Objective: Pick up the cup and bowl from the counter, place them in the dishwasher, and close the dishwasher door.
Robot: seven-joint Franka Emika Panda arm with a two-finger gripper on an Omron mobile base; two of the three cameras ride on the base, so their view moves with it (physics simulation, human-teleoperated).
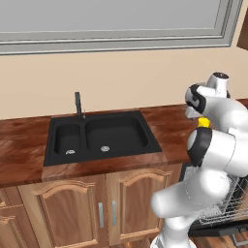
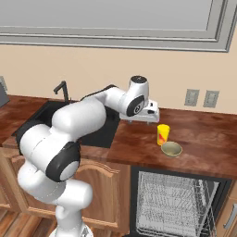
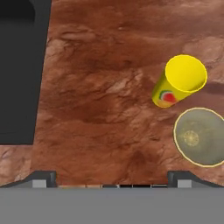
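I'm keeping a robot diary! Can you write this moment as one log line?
gripper: open, above counter | cup, bowl: on counter, untouched | dishwasher: open

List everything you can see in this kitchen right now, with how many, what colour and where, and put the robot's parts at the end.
cup: one, bright yellow, upright on the counter right of the sink
bowl: one, olive-tan, on the counter just in front of the cup
counter: one, reddish-brown wood, along the wall
sink: one, black, two basins, set into the counter
faucet: one, dark, behind the sink
dishwasher: one, black frame, below the cup and bowl, open
rack: one, grey wire, inside the dishwasher
cabinet doors: light wood, under the sink
outlets: two, grey, on the wall
window frame: grey, above the counter
arm: one, white
gripper: above the counter, left of the cup, tips apart
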